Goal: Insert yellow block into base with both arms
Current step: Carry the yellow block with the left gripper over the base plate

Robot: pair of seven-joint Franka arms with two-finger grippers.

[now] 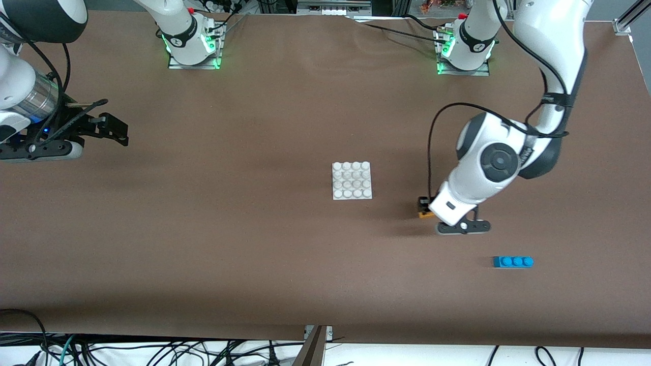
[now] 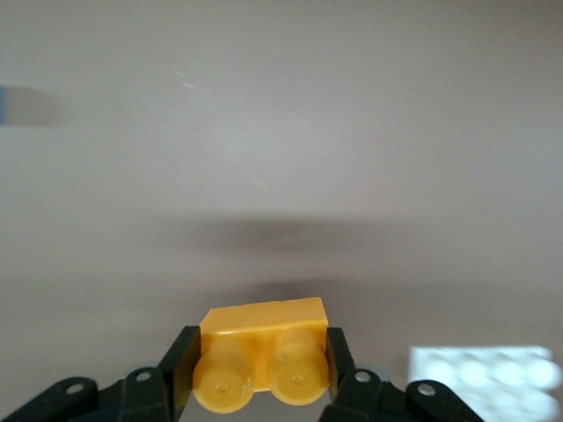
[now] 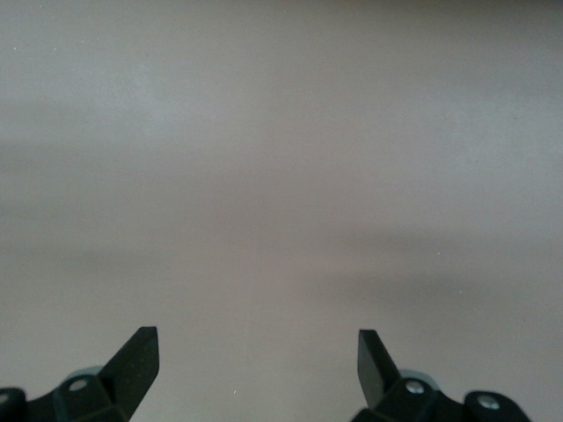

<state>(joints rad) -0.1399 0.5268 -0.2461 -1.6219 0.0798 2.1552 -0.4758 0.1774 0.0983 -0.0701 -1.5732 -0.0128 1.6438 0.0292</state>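
The white base lies flat at the middle of the table; a corner of it shows in the left wrist view. My left gripper is shut on the yellow block, well above the table toward the left arm's end of the base. In the left wrist view the gripper grips the block between both fingers, studs toward the camera. My right gripper is open and empty, waiting at the right arm's end of the table; its wrist view shows the gripper over bare table only.
A blue three-stud brick lies nearer the front camera than my left gripper, toward the left arm's end; its edge shows in the left wrist view. The arm bases stand along the table's edge farthest from the camera.
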